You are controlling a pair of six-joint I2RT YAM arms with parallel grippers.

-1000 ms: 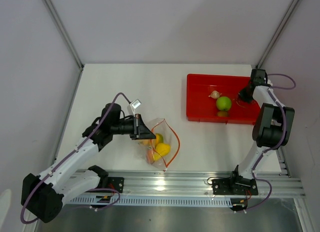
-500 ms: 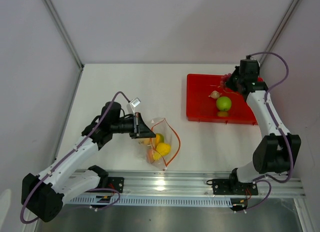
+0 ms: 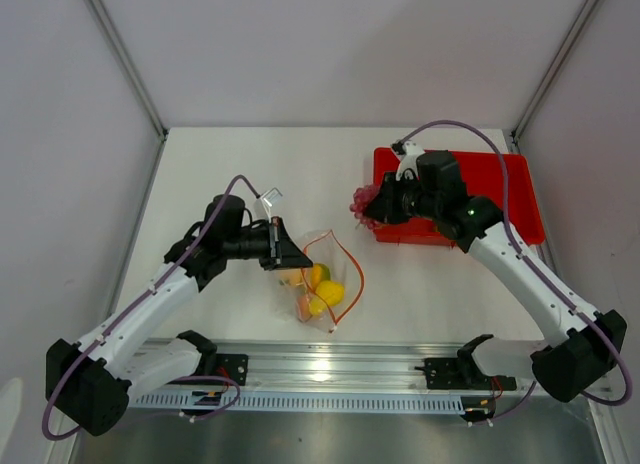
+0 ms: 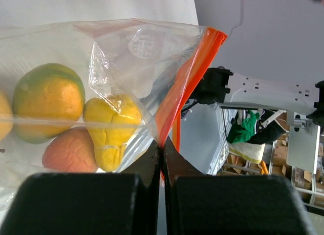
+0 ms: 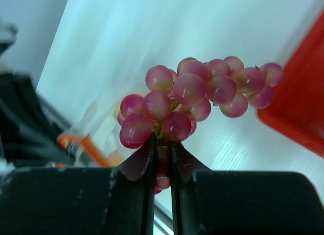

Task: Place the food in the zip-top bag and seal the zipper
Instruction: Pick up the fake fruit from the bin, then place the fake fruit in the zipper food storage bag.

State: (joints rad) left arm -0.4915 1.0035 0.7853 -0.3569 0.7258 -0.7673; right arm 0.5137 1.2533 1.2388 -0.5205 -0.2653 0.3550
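Note:
The clear zip-top bag [image 3: 322,276] lies near the table's front with its mouth raised; its orange-red zipper [image 3: 347,256] curves along the open edge. My left gripper [image 3: 285,254] is shut on the zipper edge [image 4: 185,88] and holds it up. Inside the bag are a green-orange mango [image 4: 48,101], a yellow pear [image 4: 112,127] and an orange fruit [image 4: 68,155]. My right gripper [image 3: 368,208] is shut on the purple grapes [image 3: 360,202], in the air left of the red tray and up-right of the bag. In the right wrist view the grapes [image 5: 195,98] hang above the pinched jaws [image 5: 162,146]. The green apple is hidden.
The red tray [image 3: 522,199] sits at the back right, largely covered by my right arm; its corner shows in the right wrist view [image 5: 301,106]. White walls enclose the table on three sides. A metal rail [image 3: 330,369] runs along the near edge.
My right arm has swung left from the tray's far right side, taken the grapes and carried them off the tray toward the bag. My left gripper keeps hold of the bag's edge.

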